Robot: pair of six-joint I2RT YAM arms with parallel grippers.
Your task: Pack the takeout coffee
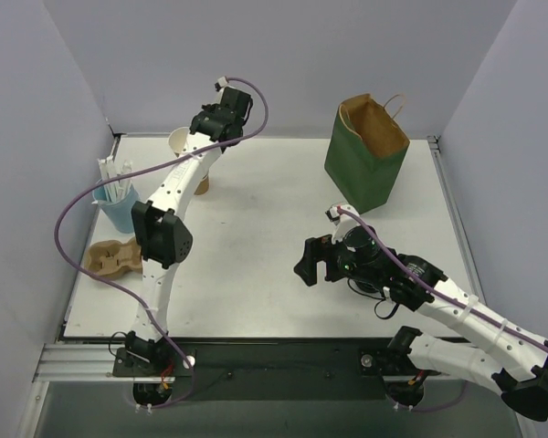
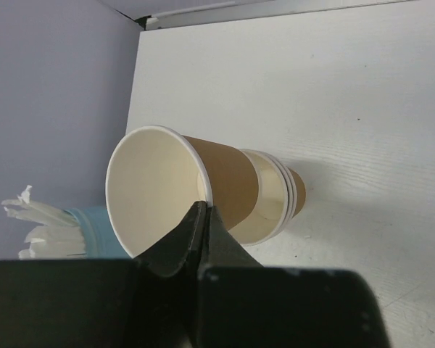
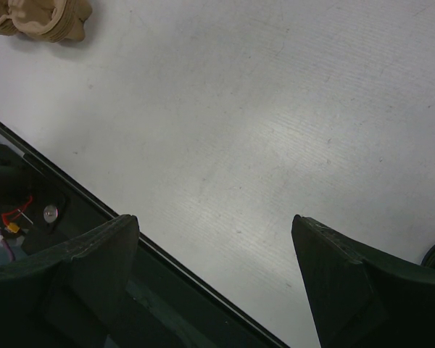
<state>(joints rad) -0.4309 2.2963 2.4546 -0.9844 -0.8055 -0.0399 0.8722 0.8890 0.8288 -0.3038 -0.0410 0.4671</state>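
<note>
Takeout coffee was unseen; a light, crushable lidless paper cup [image 2: 228, 185] sat rim-pinched between the left gripper's [image 2: 203, 210] clenched jaws, safer held mid-wall, while the right gripper [image 3: 214, 225] gaped empty.

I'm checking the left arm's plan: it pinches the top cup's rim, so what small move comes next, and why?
Probably carry the top cup away from the stack with the left gripper and set it down on the table. The gripper is shut on that cup's rim, while its base is already out of the other cups.
</note>
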